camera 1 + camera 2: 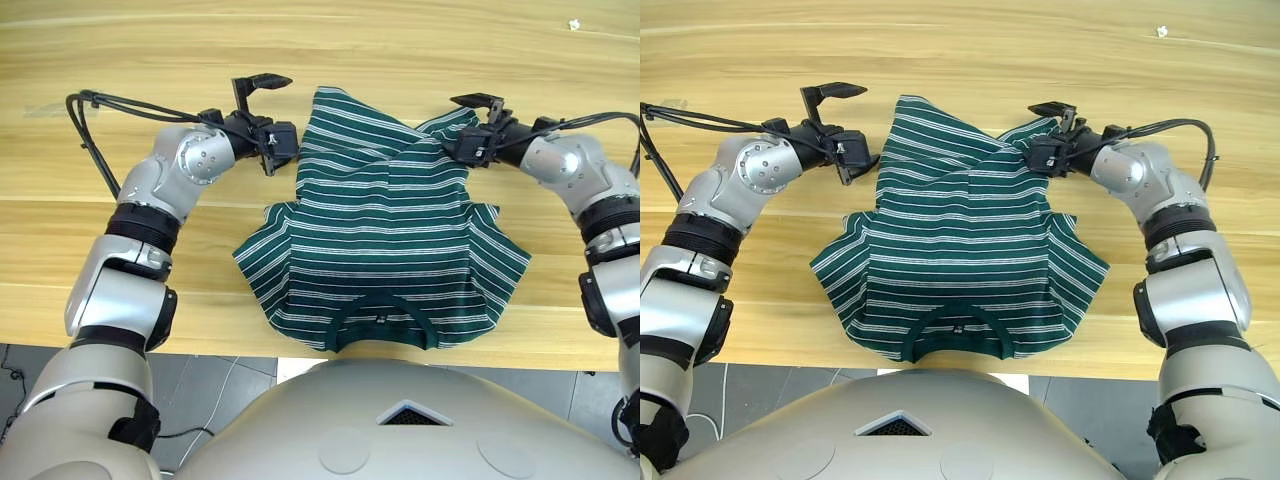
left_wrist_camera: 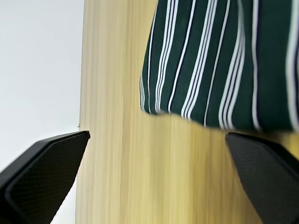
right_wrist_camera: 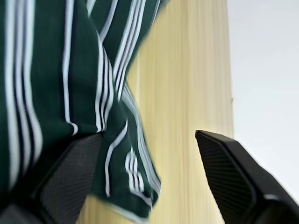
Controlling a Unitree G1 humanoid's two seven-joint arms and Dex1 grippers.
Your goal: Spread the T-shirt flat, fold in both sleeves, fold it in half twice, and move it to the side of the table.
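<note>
A dark green T-shirt (image 1: 385,235) with white stripes lies on the wooden table (image 1: 150,40), collar toward me and hem at the far end. The hem's far corners are creased and folded over, and both sleeves lie spread out at the sides. My left gripper (image 1: 272,118) stands open at the hem's far left corner, just off the cloth. In the left wrist view the shirt's edge (image 2: 224,60) lies beyond the open fingers (image 2: 42,172). My right gripper (image 1: 475,128) is open at the far right corner. There a fold of the shirt (image 3: 56,70) rests against one finger (image 3: 70,182).
A small white scrap (image 1: 574,24) lies at the table's far right. Bare wood stretches beyond the shirt and to both sides. The shirt's collar (image 1: 385,320) sits close to the table's front edge (image 1: 200,345), with grey floor below.
</note>
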